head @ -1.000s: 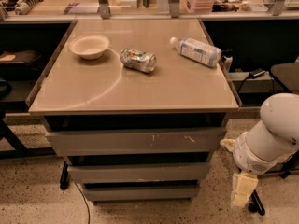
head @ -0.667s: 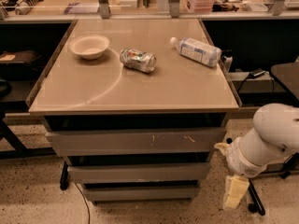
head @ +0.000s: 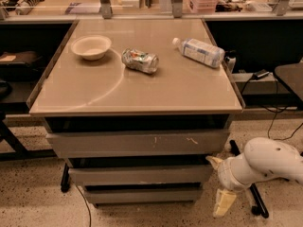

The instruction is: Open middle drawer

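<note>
Jaws of gripper (head: 223,201) right of middle drawer (head: 139,175)

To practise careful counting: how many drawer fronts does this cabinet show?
3: scratched top drawer, middle drawer beneath, thin bottom drawer lowest. None seems hidden. Gripper sits low beside them.

Matt grey middle drawer (head: 139,175), plastic tool (head: 219,182) beside it

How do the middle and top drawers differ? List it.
The top drawer is taller and wider than the middle drawer. The top drawer bears white scratches; the middle drawer is plain. Both are grey, handleless. The gripper hangs low, right of them.
</note>
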Controlling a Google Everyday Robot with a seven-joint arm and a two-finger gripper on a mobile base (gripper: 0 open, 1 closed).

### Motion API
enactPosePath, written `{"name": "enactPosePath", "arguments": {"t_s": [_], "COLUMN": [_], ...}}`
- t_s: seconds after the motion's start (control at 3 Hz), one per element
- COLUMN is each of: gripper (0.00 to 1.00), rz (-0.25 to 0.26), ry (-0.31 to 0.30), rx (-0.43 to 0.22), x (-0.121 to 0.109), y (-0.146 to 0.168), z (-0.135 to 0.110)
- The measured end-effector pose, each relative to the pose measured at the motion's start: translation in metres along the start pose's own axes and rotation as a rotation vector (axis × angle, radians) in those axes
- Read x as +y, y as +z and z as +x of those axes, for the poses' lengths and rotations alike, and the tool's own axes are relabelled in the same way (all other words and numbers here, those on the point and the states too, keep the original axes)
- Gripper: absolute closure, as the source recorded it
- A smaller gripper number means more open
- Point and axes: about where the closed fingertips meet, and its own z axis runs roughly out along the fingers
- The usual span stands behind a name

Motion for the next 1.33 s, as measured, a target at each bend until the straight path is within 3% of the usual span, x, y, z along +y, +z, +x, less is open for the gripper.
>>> {"name": "enactPosePath", "arguments": {"t_s": [0.33, 0.67, 1.33], "gripper": [0.00, 0.00, 0.00], "rz": [0.033, 0.033, 0.057], "ry": [-0.018, -0.018, -0.061], "rx": [-0.074, -0.074, -0.089], "x": [-0.005, -0.005, -0.007], "y": [0.033, 0.033, 0.081], "z": [0.012, 0.012, 0.013]}}
